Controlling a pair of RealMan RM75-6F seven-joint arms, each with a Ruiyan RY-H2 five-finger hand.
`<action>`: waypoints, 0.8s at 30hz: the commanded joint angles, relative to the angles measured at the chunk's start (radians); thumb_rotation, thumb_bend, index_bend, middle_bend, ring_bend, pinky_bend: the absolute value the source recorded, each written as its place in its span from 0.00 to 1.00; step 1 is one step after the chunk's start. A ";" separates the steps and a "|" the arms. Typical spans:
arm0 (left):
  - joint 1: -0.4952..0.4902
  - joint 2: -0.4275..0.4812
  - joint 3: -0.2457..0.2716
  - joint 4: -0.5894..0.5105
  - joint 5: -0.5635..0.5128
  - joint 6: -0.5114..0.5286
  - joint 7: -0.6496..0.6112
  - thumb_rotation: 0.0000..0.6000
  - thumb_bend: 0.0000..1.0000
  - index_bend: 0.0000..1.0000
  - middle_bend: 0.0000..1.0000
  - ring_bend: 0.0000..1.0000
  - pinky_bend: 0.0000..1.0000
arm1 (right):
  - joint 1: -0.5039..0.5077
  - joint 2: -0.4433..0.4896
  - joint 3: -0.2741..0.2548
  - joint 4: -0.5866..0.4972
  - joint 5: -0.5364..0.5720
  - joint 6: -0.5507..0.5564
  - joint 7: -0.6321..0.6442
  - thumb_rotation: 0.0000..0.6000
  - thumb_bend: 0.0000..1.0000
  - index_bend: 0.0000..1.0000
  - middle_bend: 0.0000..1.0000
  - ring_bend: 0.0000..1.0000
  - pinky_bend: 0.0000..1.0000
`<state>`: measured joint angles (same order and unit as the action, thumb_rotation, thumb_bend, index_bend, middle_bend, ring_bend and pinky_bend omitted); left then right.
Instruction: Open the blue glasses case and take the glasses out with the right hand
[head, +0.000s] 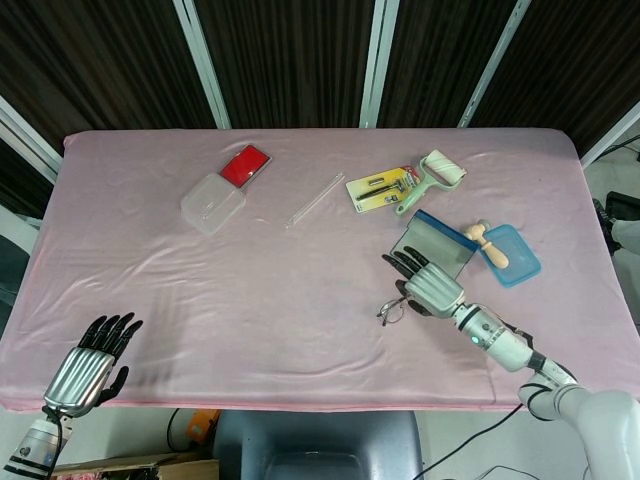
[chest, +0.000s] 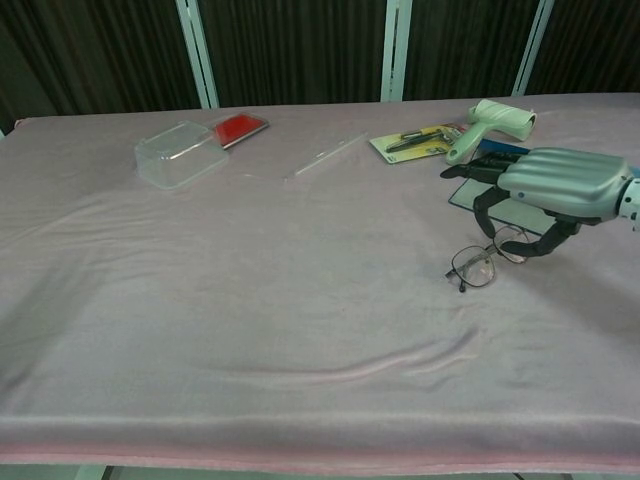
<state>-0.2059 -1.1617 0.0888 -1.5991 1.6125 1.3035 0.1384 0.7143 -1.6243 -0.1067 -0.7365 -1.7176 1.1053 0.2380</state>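
The blue glasses case (head: 441, 244) lies opened flat on the pink cloth; in the chest view the case (chest: 466, 193) shows partly behind my right hand. The thin-framed glasses (head: 392, 309) lie on the cloth just in front of it, outside the case. My right hand (head: 429, 285) hovers low over the glasses (chest: 472, 266), palm down, fingers spread and curved, thumb close to the right-side lens; it holds nothing. My left hand (head: 91, 361) rests at the table's near left corner, fingers straight, holding nothing.
At the back left stand a clear plastic box (head: 212, 203) and a red card (head: 245, 165). A clear rod (head: 315, 200), a yellow tool card (head: 381, 188) and a green roller (head: 433, 174) lie behind the case. A blue tray (head: 513, 258) with a wooden piece sits to its right.
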 joint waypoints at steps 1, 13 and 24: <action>0.000 0.000 0.000 0.000 0.000 0.000 0.001 1.00 0.50 0.00 0.00 0.00 0.04 | 0.001 -0.009 0.000 0.008 0.001 -0.004 0.004 1.00 0.49 0.65 0.00 0.00 0.00; 0.000 0.000 -0.002 0.000 -0.002 -0.001 -0.001 1.00 0.50 0.00 0.00 0.00 0.04 | 0.004 -0.036 -0.002 0.034 0.002 -0.021 0.012 1.00 0.52 0.65 0.00 0.00 0.00; 0.000 0.002 -0.001 0.001 0.000 0.000 -0.005 1.00 0.50 0.00 0.00 0.00 0.04 | 0.009 -0.036 0.000 0.026 0.007 -0.032 0.013 1.00 0.55 0.66 0.00 0.00 0.00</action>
<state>-0.2062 -1.1594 0.0879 -1.5982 1.6127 1.3038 0.1338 0.7233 -1.6605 -0.1060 -0.7098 -1.7106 1.0733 0.2511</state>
